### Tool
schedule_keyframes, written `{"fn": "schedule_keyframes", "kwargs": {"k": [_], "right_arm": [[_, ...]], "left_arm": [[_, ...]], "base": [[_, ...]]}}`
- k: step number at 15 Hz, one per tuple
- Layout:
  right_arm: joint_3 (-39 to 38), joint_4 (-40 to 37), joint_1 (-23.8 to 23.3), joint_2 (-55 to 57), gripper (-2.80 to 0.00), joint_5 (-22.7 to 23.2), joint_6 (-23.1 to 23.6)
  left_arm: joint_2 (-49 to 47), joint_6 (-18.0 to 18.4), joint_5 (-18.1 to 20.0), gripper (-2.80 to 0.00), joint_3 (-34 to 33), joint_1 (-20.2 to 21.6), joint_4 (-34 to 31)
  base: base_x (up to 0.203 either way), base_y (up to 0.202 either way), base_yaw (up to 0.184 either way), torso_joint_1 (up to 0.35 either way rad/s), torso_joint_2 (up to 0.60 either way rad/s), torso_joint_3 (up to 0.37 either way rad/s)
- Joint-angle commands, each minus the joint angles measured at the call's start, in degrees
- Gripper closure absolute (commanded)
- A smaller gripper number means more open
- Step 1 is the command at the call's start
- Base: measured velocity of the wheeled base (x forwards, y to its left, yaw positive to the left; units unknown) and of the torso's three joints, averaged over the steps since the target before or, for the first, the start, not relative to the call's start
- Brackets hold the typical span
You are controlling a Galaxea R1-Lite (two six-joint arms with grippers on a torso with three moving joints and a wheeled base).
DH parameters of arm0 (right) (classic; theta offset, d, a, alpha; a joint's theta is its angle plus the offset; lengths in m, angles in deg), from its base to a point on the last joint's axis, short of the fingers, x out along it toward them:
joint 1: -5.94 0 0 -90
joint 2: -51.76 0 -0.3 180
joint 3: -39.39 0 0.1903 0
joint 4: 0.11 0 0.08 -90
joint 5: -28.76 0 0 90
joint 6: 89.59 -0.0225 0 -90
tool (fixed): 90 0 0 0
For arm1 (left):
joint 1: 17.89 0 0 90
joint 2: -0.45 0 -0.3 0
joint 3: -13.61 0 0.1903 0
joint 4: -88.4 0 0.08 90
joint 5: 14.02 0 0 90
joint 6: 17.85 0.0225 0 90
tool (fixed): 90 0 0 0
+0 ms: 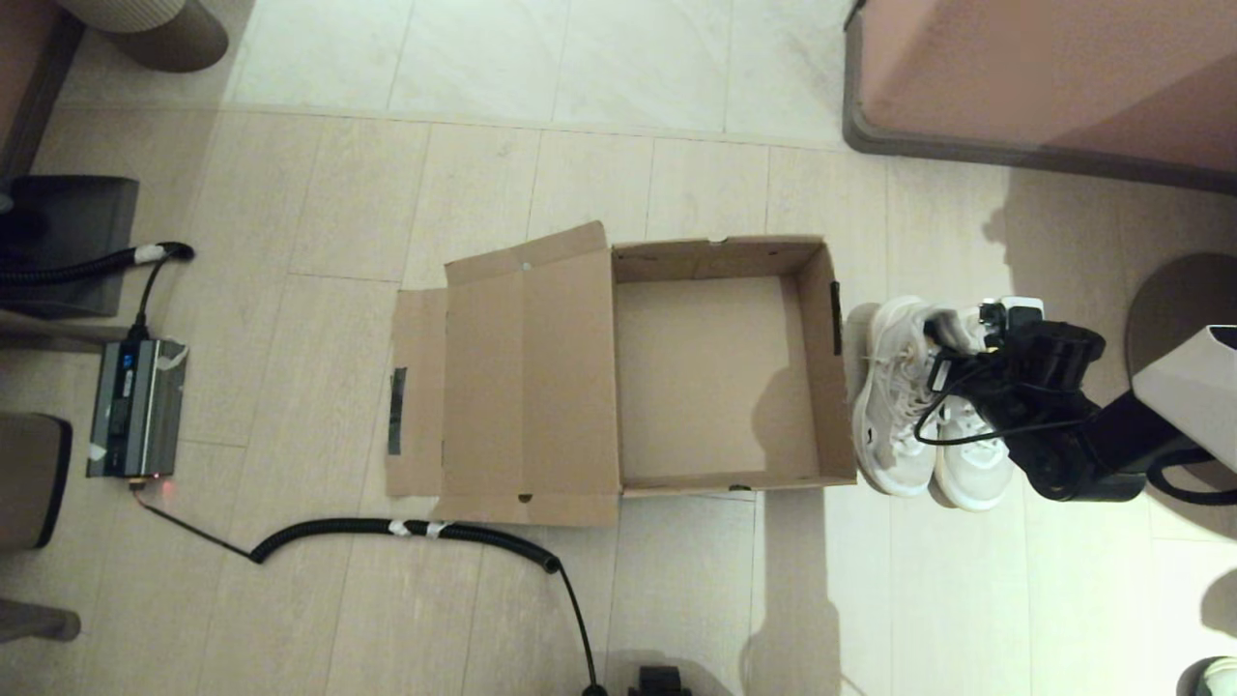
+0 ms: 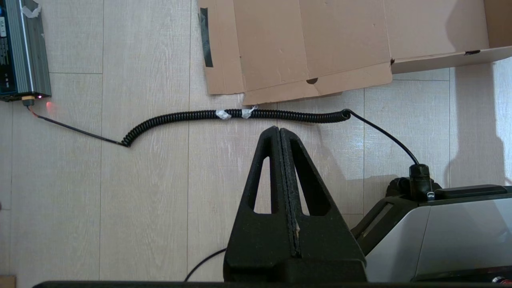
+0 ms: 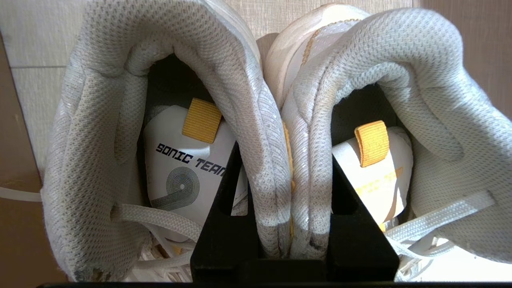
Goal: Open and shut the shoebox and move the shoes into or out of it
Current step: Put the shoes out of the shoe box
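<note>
The shoebox (image 1: pixel 715 259) lies open and empty on the floor. Its lid (image 1: pixel 527 377) is folded flat to the left, with the dark tape strip (image 1: pixel 396 411) on its outer flap. The white shoes (image 1: pixel 894 396) are side by side just outside the box's right wall. My right gripper (image 3: pixel 285 154) reaches into them from above. One finger (image 3: pixel 224 208) is inside each shoe, and the two inner collars are pinched between the fingers. Yellow tongue tabs (image 3: pixel 202 120) show inside. My left gripper (image 2: pixel 279 129) is shut and empty over bare floor near the lid's front corner.
A coiled black cable (image 1: pixel 406 529) runs along the floor in front of the lid to a grey power unit (image 1: pixel 135 406) at the left. Pinkish furniture (image 1: pixel 1044 77) stands at the back right. A round dark base (image 1: pixel 1179 309) sits right of the shoes.
</note>
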Motion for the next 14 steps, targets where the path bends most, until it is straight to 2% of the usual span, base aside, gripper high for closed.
{"fn": "schedule_keyframes", "kwargs": {"k": [1,9,10,14], "right_arm": [[-0.07,0.34,-0.11,0.17,0.0,-0.06,-0.03],[0.46,0.34,-0.11,0.61,0.0,0.02,-0.12],[0.54,0.34,-0.11,0.61,-2.8,0.02,-0.12],[-0.09,0.34,-0.11,-0.38,-2.8,-0.3,-0.21]], "left_arm": [[-0.02,0.01,0.0,0.0,-0.44,0.01,0.02],[-0.02,0.01,0.0,0.0,-0.44,0.01,0.02],[-0.02,0.01,0.0,0.0,-0.44,0.01,0.02],[-0.02,0.01,0.0,0.0,-0.44,0.01,0.02]], "base": [[0.0,0.0,0.0,0.0,0.0,0.0],[0.0,0.0,0.0,0.0,0.0,0.0],[0.0,0.0,0.0,0.0,0.0,0.0],[0.0,0.0,0.0,0.0,0.0,0.0]]}}
